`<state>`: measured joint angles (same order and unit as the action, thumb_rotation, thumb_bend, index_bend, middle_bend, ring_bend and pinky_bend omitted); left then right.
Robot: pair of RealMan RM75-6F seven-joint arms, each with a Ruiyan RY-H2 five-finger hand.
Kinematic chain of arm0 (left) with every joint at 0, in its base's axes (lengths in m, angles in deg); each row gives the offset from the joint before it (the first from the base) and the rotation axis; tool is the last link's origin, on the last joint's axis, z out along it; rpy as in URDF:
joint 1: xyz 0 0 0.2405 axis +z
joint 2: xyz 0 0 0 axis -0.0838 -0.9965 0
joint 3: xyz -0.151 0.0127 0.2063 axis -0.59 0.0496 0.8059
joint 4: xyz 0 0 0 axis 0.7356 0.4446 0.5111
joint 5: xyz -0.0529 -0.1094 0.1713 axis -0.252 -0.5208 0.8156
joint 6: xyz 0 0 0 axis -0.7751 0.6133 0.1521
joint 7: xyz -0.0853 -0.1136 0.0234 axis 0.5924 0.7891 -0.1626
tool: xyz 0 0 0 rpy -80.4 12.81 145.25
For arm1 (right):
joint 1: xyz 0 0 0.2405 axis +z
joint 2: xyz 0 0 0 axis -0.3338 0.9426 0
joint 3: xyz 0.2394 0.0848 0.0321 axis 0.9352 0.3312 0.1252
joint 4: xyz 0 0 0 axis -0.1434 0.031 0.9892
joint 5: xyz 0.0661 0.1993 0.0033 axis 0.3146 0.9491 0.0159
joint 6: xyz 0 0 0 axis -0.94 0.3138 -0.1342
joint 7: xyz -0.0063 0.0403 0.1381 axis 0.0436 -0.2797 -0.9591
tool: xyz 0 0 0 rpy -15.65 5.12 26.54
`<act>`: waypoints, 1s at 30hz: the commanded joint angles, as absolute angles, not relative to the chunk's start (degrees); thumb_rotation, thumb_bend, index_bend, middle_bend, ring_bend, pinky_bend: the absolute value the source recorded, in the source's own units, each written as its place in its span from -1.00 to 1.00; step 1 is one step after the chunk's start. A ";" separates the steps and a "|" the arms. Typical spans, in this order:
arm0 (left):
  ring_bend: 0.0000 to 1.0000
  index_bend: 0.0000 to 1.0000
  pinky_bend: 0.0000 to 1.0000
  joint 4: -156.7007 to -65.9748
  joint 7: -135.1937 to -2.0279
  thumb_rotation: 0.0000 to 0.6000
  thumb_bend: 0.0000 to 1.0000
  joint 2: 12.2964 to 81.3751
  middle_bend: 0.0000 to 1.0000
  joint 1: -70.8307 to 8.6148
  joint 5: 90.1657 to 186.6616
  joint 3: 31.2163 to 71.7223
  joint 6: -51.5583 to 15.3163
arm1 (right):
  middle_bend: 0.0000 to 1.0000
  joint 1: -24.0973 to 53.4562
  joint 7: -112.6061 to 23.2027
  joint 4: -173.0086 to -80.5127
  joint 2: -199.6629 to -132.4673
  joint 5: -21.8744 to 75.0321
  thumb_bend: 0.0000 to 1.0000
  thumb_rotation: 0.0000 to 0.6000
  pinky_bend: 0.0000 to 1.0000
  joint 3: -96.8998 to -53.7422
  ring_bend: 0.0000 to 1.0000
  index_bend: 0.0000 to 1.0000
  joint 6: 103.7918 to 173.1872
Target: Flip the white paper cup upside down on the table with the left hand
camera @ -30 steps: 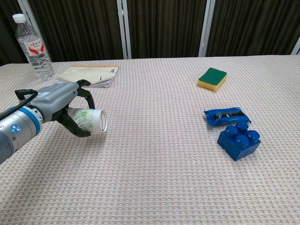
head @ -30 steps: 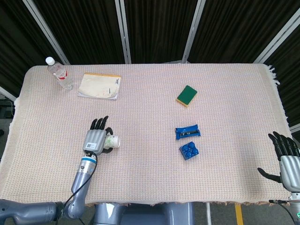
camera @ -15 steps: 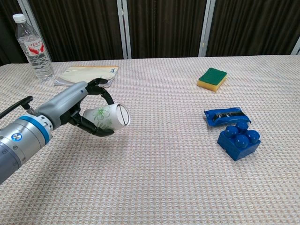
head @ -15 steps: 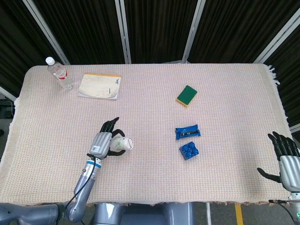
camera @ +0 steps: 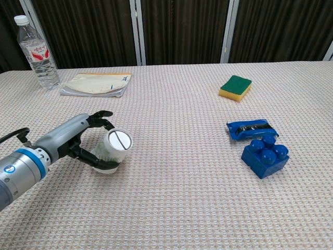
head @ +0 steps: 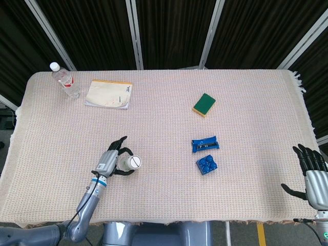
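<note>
The white paper cup (head: 130, 163) (camera: 114, 148) with a green flower print stands nearly upside down on the cloth, its closed base up and tipped toward the right. My left hand (head: 114, 162) (camera: 86, 139) wraps it from the left, fingers curled around its wall. In the head view my right hand (head: 312, 171) rests off the table's right front corner with fingers spread and nothing in it; the chest view does not show it.
A blue brick (head: 207, 164) (camera: 265, 155) and a blue packet (head: 205, 144) (camera: 251, 127) lie right of centre. A green-and-yellow sponge (head: 204, 104) (camera: 235, 86) lies farther back. A notepad (head: 108, 94) (camera: 94, 84) and a water bottle (head: 64, 79) (camera: 34, 50) are at the back left.
My left hand turned the cup from lying sideways with its base pointing right to base-up, and brought it down onto the cloth. The right hand stayed still.
</note>
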<state>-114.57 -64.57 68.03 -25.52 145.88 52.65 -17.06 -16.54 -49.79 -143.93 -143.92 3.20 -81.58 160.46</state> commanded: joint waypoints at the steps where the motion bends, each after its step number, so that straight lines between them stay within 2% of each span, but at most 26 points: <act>1: -1.00 -0.18 -1.00 -114.87 -63.29 1.00 -0.82 66.53 -1.00 -24.56 146.53 52.73 -17.33 | -1.00 -16.47 -49.62 -143.87 -144.02 3.25 -1.00 1.00 -1.00 -81.59 -1.00 -1.00 160.30; 6: -1.00 -0.25 -1.00 -115.07 -62.51 1.00 -0.82 64.53 -1.00 -23.50 146.98 53.09 -17.08 | -1.00 -16.46 -49.12 -144.03 -144.13 3.17 -1.00 1.00 -1.00 -81.67 -1.00 -1.00 160.28; 8: -1.00 -0.36 -1.00 -114.99 -63.05 1.00 -0.82 63.70 -1.00 -23.24 146.71 53.42 -16.36 | -1.00 -16.43 -48.96 -144.11 -144.11 3.18 -1.00 1.00 -1.00 -81.67 -1.00 -1.00 160.22; 13: -1.00 -0.84 -1.00 -115.43 -63.22 1.00 -0.81 62.56 -1.00 -22.96 146.15 53.46 -15.09 | -1.00 -16.44 -48.69 -144.27 -144.09 3.10 -1.00 1.00 -1.00 -81.72 -1.00 -1.00 160.26; 16: -1.00 -0.99 -1.00 -116.02 -62.88 1.00 -0.81 61.73 -1.00 -22.74 146.11 53.50 -14.44 | -1.00 -16.38 -48.61 -144.25 -144.08 3.25 -1.00 1.00 -1.00 -81.71 -1.00 -1.00 160.05; 19: -1.00 -1.00 -1.00 -116.79 -62.31 1.00 -0.81 60.77 -1.00 -22.37 146.82 53.37 -14.99 | -1.00 -16.30 -48.47 -144.08 -144.22 3.30 -1.00 1.00 -1.00 -81.70 -1.00 -1.00 159.92; 24: -1.00 -1.00 -1.00 -118.40 -61.60 1.00 -0.82 58.37 -1.00 -20.65 150.52 53.90 -19.47 | -1.00 -16.26 -48.37 -143.84 -144.38 3.33 -1.00 1.00 -1.00 -81.64 -1.00 -1.00 159.95; 26: -1.00 -1.00 -1.00 -119.30 -61.83 1.00 -0.82 56.88 -1.00 -19.48 152.57 54.53 -22.34 | -1.00 -16.24 -48.40 -143.85 -144.36 3.41 -1.00 1.00 -1.00 -81.53 -1.00 -1.00 160.01; 30: -1.00 -1.00 -1.00 -121.11 -67.43 1.00 -0.81 52.33 -1.00 -14.91 158.36 56.85 -33.13 | -1.00 -16.19 -48.29 -143.72 -144.50 3.68 -1.00 1.00 -1.00 -81.43 -1.00 -1.00 159.89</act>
